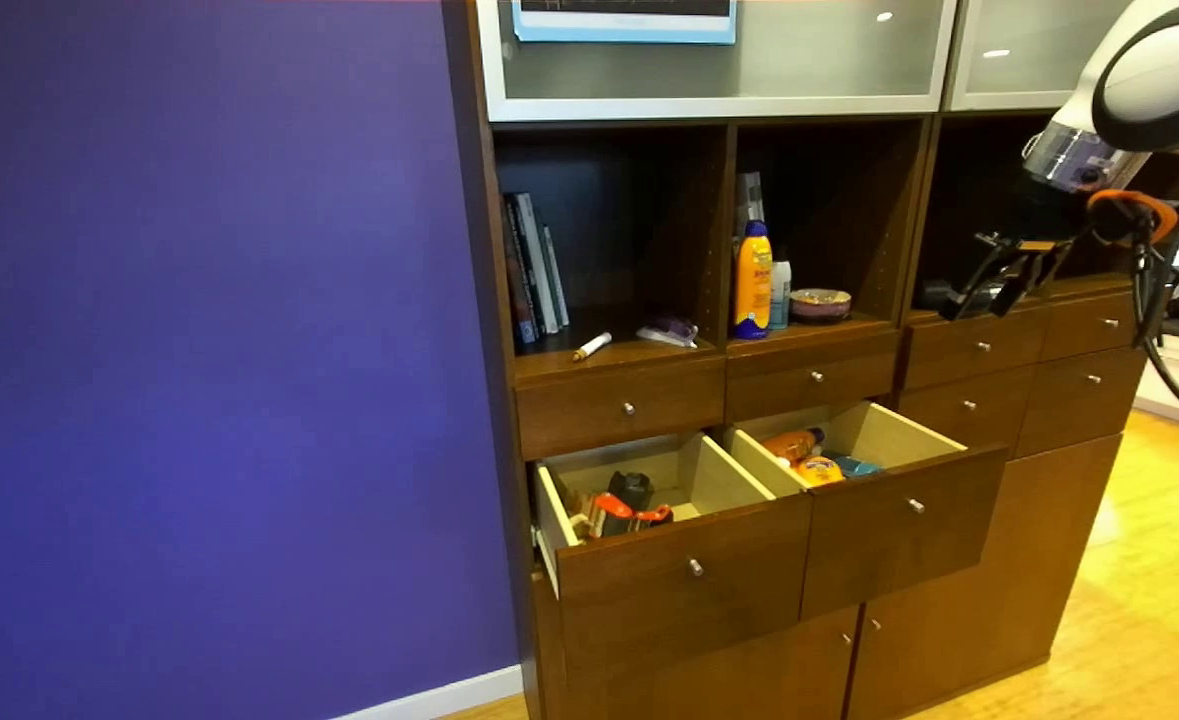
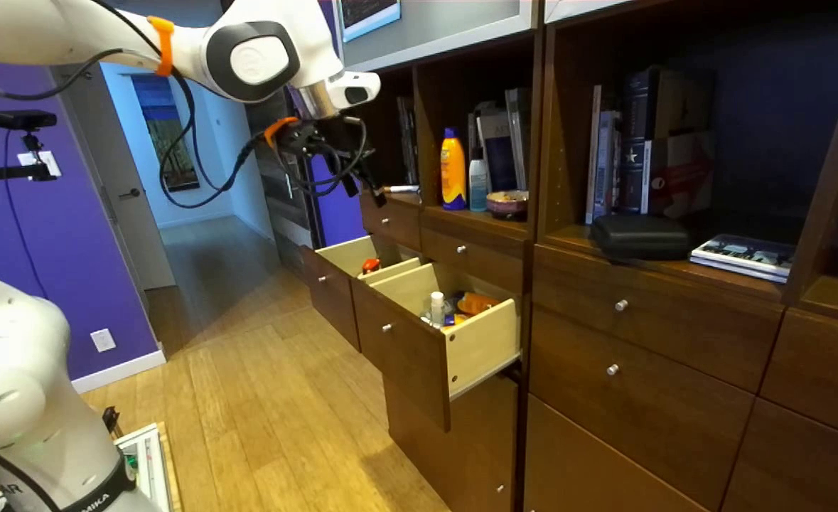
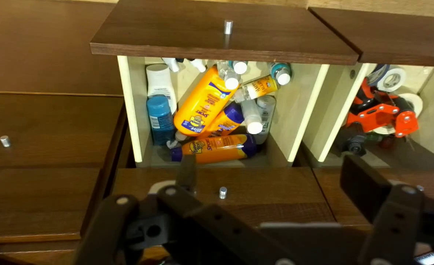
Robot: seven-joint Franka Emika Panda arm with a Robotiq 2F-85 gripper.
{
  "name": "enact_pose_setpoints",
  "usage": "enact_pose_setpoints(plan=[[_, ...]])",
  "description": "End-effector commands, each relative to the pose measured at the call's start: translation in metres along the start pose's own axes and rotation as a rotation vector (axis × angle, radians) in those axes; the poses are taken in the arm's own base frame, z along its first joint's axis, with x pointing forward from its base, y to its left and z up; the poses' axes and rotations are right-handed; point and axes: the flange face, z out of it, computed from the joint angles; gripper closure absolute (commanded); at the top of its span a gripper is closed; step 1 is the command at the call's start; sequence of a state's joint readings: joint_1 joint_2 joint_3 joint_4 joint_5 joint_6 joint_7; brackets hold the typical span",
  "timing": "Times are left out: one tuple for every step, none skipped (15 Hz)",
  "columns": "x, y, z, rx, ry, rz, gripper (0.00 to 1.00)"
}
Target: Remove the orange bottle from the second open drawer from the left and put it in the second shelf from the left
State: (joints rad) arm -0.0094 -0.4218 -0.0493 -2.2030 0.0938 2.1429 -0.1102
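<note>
One brown cabinet (image 1: 769,390) stands before me, shelves (image 1: 619,230) above, two drawers (image 1: 709,610) pulled out; the second drawer (image 1: 899,550) contains assorted bottles (image 3: 204,103). Gripper (image 3: 268,169) noted in mid-air before the shelves, fingers (image 3: 364,187) apart. Orange bottle (image 1: 753,280) noted upright on the second shelf from the left (image 1: 839,210), just beside a blue-grey bottle (image 2: 477,183), which stands between it and a bowl (image 2: 508,208).

The orange bottle (image 1: 752,284) stands upright on the second shelf (image 1: 834,215), second drawer (image 1: 904,545) open below.
</note>
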Motion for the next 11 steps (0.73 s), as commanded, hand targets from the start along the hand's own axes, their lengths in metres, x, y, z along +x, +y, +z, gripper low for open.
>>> enact_pose_setpoints(plan=[[0.002,0.0,-0.001,0.0,0.001,0.0,0.0],[0.004,0.0,0.002,-0.001,-0.004,0.0,0.0],[0.006,0.001,0.006,-0.001,-0.01,0.001,0.0],[0.007,0.001,0.008,-0.001,-0.014,0.001,0.0],[0.008,0.001,0.009,-0.001,-0.016,0.001,0.0],[0.008,0.001,0.01,-0.001,-0.017,0.001,0.0],[0.008,0.001,0.01,-0.001,-0.016,0.001,0.0],[0.009,0.001,0.01,-0.001,-0.016,0.001,0.0],[0.009,0.001,0.01,-0.001,-0.016,0.001,0.0],[0.009,0.001,0.009,-0.001,-0.016,0.001,0.0],[0.009,0.001,0.009,-0.001,-0.016,0.001,0.0]])
